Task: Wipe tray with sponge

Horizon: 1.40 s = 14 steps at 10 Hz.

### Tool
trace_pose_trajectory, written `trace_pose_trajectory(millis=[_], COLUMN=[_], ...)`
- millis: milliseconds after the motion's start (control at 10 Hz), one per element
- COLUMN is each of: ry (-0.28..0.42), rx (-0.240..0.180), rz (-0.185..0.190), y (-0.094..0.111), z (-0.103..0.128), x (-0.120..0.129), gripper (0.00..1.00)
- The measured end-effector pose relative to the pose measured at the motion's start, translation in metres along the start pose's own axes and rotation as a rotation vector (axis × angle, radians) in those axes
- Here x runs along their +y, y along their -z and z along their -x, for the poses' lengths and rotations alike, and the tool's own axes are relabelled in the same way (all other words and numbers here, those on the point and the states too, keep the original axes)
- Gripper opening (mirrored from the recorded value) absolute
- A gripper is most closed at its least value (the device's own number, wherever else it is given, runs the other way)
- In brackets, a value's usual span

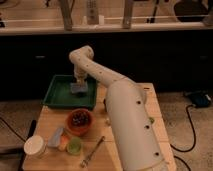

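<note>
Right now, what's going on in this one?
The robot's one arm reaches across the wooden table, with its gripper down in the dark-green tray, the grey-blue sponge at its fingertips moving along with it. Whether it has hold of the sponge cannot be told. An orange-red bowl, a white cup and a small green cup stand on the table outside the tray, nearer the camera.
</note>
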Motion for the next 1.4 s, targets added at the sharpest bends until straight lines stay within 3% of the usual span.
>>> trace_pose_trajectory(millis=[100,400,600,1000,1100,1400], ry=[0.060,0.190,0.223,0.161,0.132,0.103], rx=[-0.006,-0.022,-0.028,-0.009,0.000,0.010], rz=[0.017,0.070,0.096,0.091,0.084,0.061], y=[-0.003,-0.003,-0.001,0.011,0.010,0.005], z=[0.014,0.028,0.023,-0.033,-0.044,-0.050], x=[0.008,0.043,0.062,0.067,0.056,0.021], gripper=[0.00,0.00,0.00,0.00,0.00,0.00])
